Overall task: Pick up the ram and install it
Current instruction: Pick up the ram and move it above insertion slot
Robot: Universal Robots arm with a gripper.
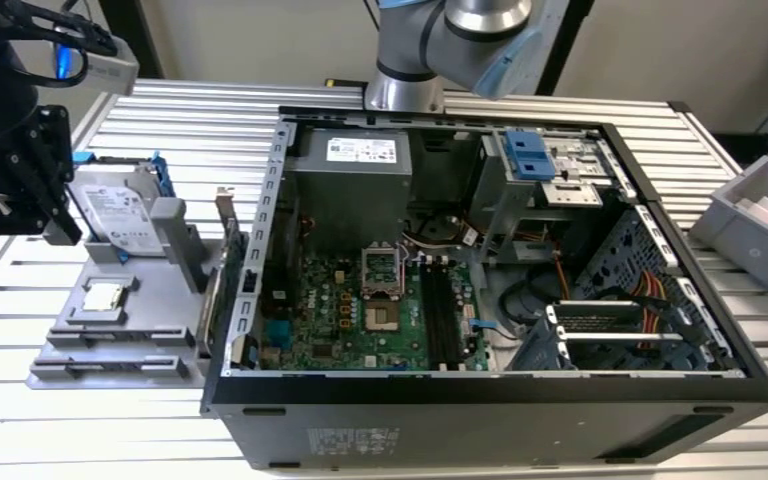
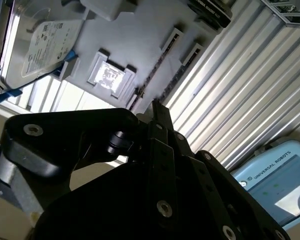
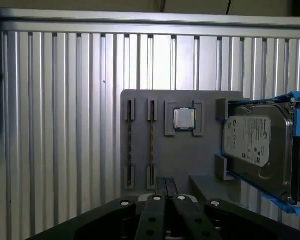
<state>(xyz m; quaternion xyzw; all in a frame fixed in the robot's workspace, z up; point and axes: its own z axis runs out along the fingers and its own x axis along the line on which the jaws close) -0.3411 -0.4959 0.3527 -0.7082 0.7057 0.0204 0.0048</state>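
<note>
Two ram sticks (image 3: pixel 151 145) stand on edge, side by side, in the slots of a grey holder (image 3: pixel 140 107). They also appear as thin dark strips (image 2: pixel 155 75) in the second wrist view. My black gripper (image 3: pixel 165 186) hovers above the holder with its fingers (image 2: pixel 157 112) pressed together and nothing between them. In the exterior view the gripper (image 1: pixel 61 232) hangs at the left, over the holder's (image 1: pixel 157 330) back corner. The open computer case (image 1: pixel 491 385) lies in the middle, with its green motherboard (image 1: pixel 344 320) and dark memory slots (image 1: pixel 438 320) exposed.
On the same holder rest a square silver CPU (image 3: pixel 183 119) and a silver hard drive with blue brackets (image 3: pixel 257 145). A grey bin (image 1: pixel 764 225) stands at the exterior view's right. The arm's base (image 1: pixel 404 60) rises behind the case on the ribbed metal table (image 1: pixel 91 430).
</note>
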